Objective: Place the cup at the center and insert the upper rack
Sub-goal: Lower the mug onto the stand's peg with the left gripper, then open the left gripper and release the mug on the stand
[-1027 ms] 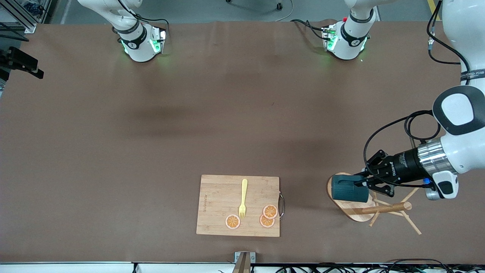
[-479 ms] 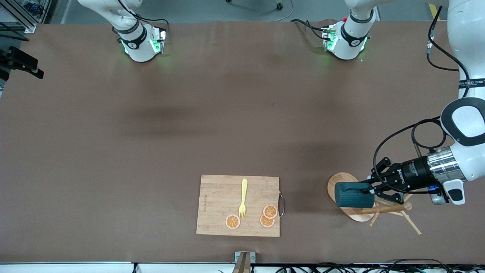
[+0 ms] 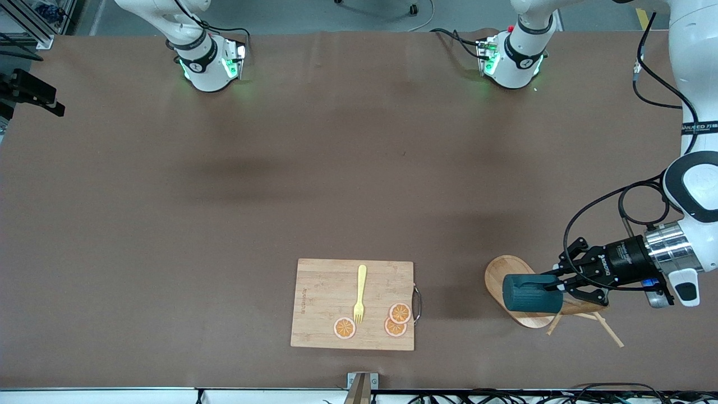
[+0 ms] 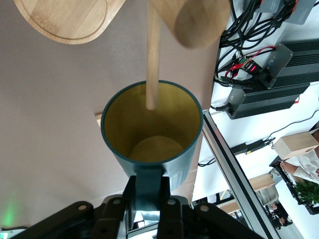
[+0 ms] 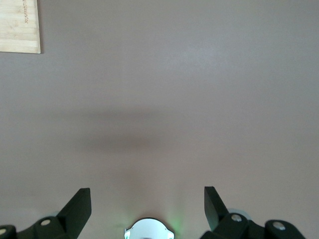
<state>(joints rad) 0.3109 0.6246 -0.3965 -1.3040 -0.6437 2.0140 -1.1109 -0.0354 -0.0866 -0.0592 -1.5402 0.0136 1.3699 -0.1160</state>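
Note:
The dark teal cup [image 3: 532,293] with its mustard-yellow inside [image 4: 152,132] is held on its side by its handle in my left gripper [image 3: 556,286], which is shut on it [image 4: 148,191]. The cup hangs over the wooden rack [image 3: 496,275], which stands upright on the table near the left arm's end. In the left wrist view a thin peg [image 4: 153,59] reaches into the cup's mouth, with the post's end [image 4: 197,20] and the oval base [image 4: 65,17] past it. My right gripper [image 5: 147,209] is open and empty over bare table.
A rectangular cutting board [image 3: 325,303] with a yellow fork [image 3: 359,294] and orange slices [image 3: 399,312] lies near the table's front edge; its corner shows in the right wrist view [image 5: 19,25]. Cables and power boxes [image 4: 264,89] lie off the table's edge.
My left gripper has drawn the cup along the standing rack toward the left arm's end of the table, uncovering more of the oval base. The right arm has not visibly moved.

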